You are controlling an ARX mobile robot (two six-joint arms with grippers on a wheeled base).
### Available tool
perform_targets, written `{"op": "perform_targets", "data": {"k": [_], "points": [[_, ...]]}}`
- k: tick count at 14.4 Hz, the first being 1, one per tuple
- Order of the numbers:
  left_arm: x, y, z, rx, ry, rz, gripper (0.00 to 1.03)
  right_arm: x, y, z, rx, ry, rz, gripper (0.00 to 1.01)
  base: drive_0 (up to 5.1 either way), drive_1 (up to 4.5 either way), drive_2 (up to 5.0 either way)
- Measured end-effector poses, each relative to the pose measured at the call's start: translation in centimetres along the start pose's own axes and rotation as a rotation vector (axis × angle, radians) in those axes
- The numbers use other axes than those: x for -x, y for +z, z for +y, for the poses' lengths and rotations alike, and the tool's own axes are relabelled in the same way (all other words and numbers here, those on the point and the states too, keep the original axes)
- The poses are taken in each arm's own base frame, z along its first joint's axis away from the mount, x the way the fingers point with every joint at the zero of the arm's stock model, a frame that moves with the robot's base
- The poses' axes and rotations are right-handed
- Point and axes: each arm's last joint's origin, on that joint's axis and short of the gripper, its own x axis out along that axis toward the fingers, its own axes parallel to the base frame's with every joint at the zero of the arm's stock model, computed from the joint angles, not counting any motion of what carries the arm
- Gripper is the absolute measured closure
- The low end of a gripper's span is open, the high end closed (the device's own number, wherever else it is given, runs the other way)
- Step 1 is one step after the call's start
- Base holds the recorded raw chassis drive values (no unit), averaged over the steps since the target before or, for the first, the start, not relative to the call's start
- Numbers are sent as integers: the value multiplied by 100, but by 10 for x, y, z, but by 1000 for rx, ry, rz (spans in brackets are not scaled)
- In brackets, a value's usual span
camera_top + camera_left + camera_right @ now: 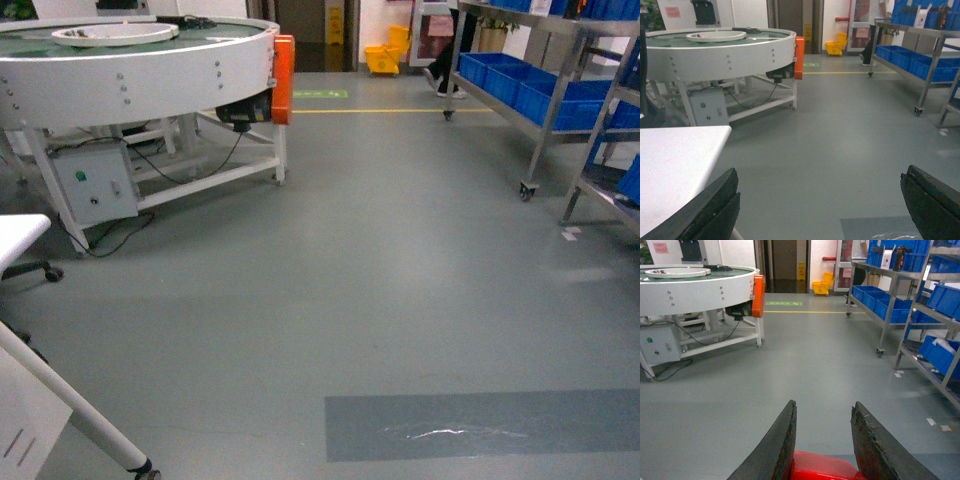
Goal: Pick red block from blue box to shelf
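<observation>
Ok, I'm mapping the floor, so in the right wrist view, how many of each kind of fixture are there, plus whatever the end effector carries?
Round white conveyor table: 1
Shiny stainless-steel racks: 2, far, near
Yellow plastic mop bucket: 1
Glossy red plastic block in the right end effector: 1
Total: 5

red block (822,467) | glossy | between pincer fingers (771,450) | shelf (900,305) right

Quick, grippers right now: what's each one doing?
Left gripper: open, nothing between its fingers.
Right gripper: shut on the red block.
</observation>
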Motion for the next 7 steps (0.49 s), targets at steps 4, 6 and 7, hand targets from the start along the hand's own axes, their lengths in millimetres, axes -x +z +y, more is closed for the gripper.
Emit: {"op": "perform_targets", "data": {"k": [4, 6, 7], "points": [[0, 0, 0, 0, 0, 4, 5, 0, 0, 0, 0, 0, 2, 73, -160, -160, -160], [0, 0, 0, 0, 0, 5, 5, 0, 0, 0, 0, 0, 3, 73, -160, -160, -160], [0, 0, 0, 0, 0, 3, 5, 0, 0, 0, 0, 0, 5, 73, -160, -160, -160]]}}
